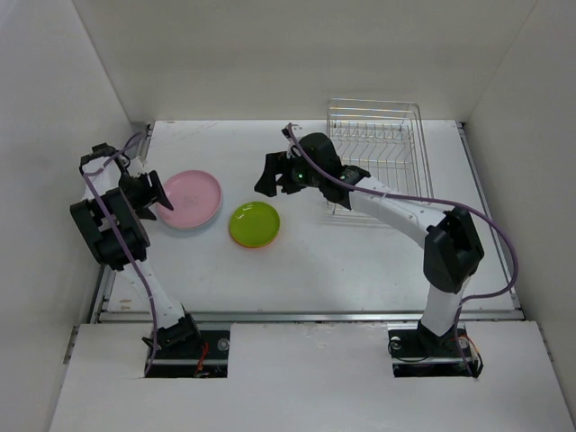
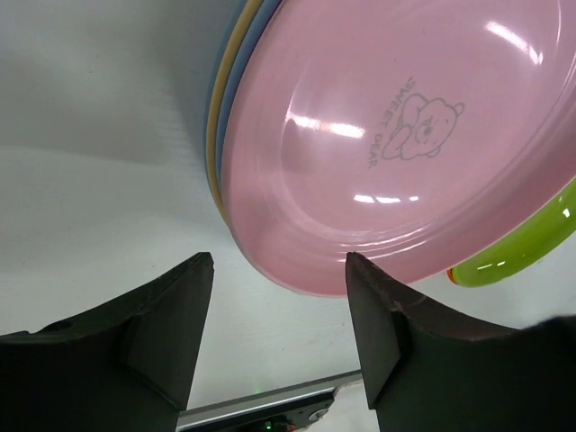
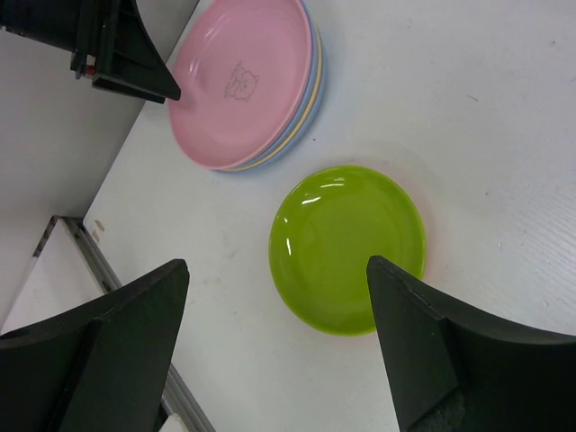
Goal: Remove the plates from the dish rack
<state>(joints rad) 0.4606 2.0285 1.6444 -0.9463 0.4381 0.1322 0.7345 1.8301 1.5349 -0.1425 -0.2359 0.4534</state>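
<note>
At left, pink plate [image 3: 243, 81] tops the stack [image 3: 315, 76].
Only wrist views show its bear print; left gripper [image 2: 279, 263], right gripper [image 3: 276, 264] gape wide, empty.

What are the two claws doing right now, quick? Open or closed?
Left claw: open, holding nothing, at the edge of the pink plate.
Right claw: open, holding nothing, above the lime green plate.

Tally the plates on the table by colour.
pink plate: 1
tan plate: 1
light blue plate: 1
darker blue plate: 1
lime green plate: 1
orange plate: 1
Total: 6
</note>
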